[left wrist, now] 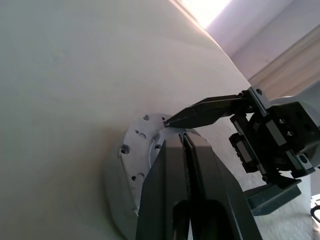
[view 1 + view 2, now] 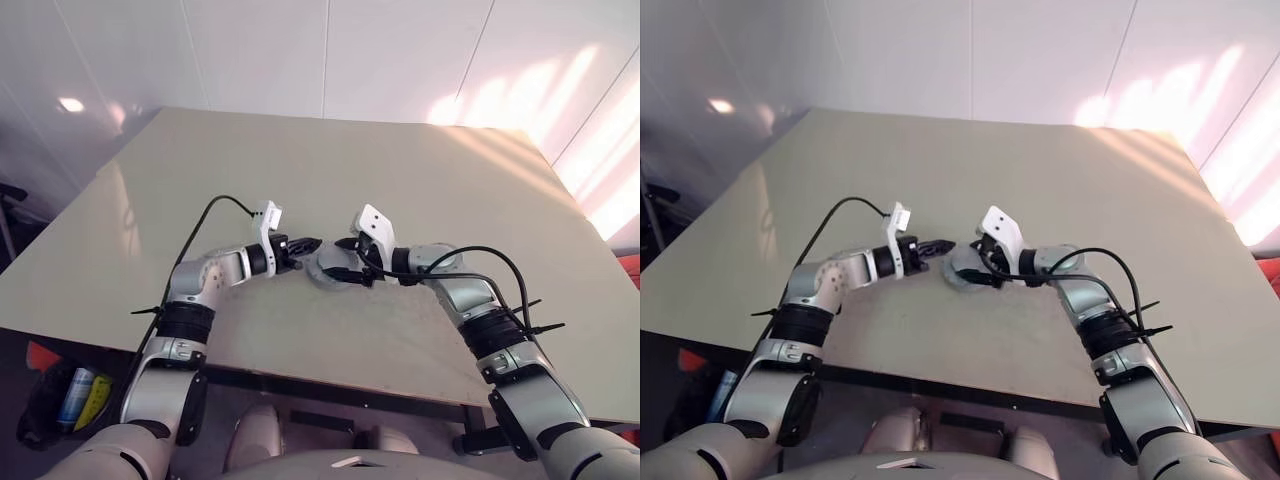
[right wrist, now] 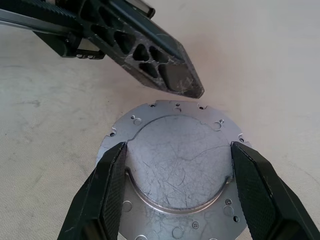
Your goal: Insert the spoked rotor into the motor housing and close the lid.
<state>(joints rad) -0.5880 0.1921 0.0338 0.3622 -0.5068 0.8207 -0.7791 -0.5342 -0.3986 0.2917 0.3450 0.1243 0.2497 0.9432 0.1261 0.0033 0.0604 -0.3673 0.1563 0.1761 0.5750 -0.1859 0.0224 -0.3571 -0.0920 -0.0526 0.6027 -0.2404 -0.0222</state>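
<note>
The right gripper (image 3: 175,192) jaws grip the lid (image 3: 172,165); the left gripper (image 3: 187,87), jaws pressed together, could push it askew.

Scratched matt grey metal lid (image 3: 175,165)

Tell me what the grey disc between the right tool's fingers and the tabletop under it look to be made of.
Lid: apparently bare metal, perhaps aluminium; its light grey matte face shows fine scratches, small drilled holes and a sharp machined step.
Tabletop: pale beige, smooth and faintly glossy, with scuff marks; probably laminate or painted board, though the look leaves that open.
</note>
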